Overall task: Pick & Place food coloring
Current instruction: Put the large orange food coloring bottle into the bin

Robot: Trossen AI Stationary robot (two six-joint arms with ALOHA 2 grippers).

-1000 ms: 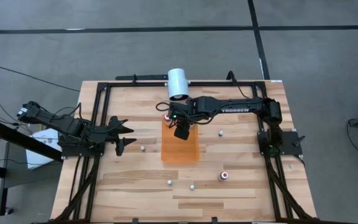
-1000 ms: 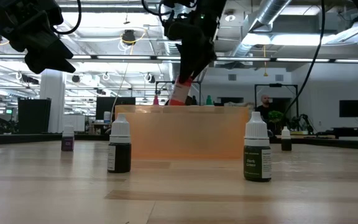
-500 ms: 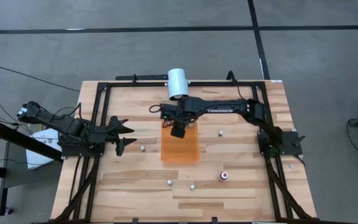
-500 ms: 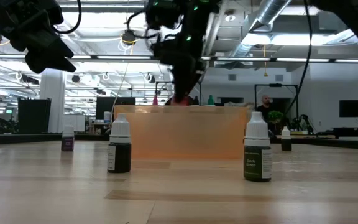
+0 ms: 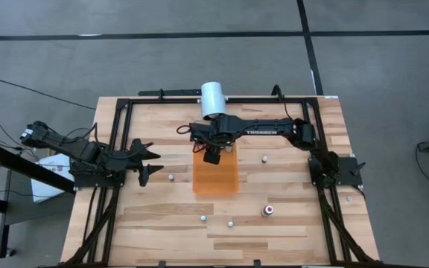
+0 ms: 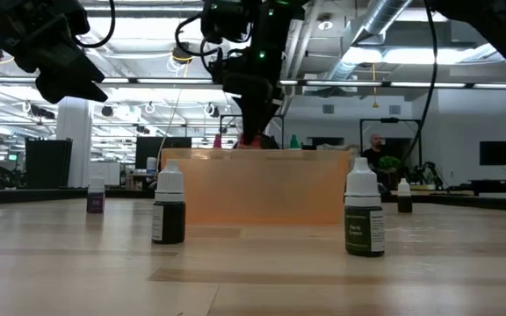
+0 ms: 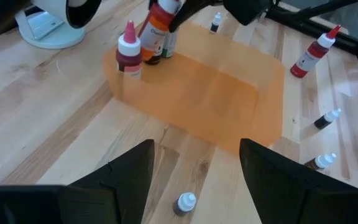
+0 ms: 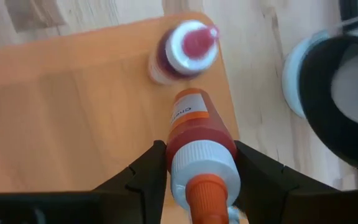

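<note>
My right gripper is shut on an orange food coloring bottle with a white cap. It hangs over the far end of the orange bin. A dark red bottle stands in the bin right beside it, and also shows in the left wrist view. More small bottles stand on the table, such as a dark one and a dark green one. My left gripper waits open at the table's left, with a small capped bottle on the wood below it. My right gripper pinches the orange bottle between its two fingers, on the two sides of its shoulder just under the white cap. The fingers come from above, slanting down. The bottle hangs tilted, cap toward the wrist, its bottom low over the bin; whether it touches, I cannot tell.
A big white cylinder lies just beyond the bin's far end, close to my right gripper. A red bottle and small ones dot the near and right wood. A black frame rims the table.
My right gripper has sunk with the orange bottle and shifted a little toward the table's left, over the bin's far end. In the low view the bottle has dropped almost behind the bin's edge. Its hold has stayed the same.
</note>
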